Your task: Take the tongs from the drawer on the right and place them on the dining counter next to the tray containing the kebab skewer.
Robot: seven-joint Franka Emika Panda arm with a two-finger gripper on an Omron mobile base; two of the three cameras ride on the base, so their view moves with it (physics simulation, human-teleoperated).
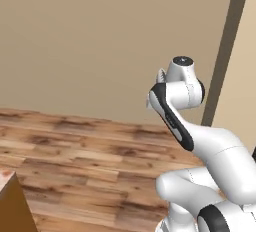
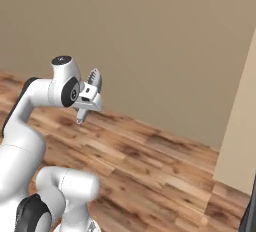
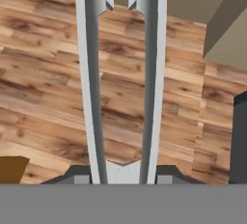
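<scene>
Tongs (image 3: 123, 73) in hand (image 3: 123, 172), serrated tips cut off.

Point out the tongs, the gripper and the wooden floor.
tongs (image 3: 91, 73): hand view, on the left grey arm, midway along.
gripper (image 2: 89, 96): right base view, between the fingertips shut on the tongs.
wooden floor (image 1: 80, 151): left base view, on bare planks left of the arm.
</scene>
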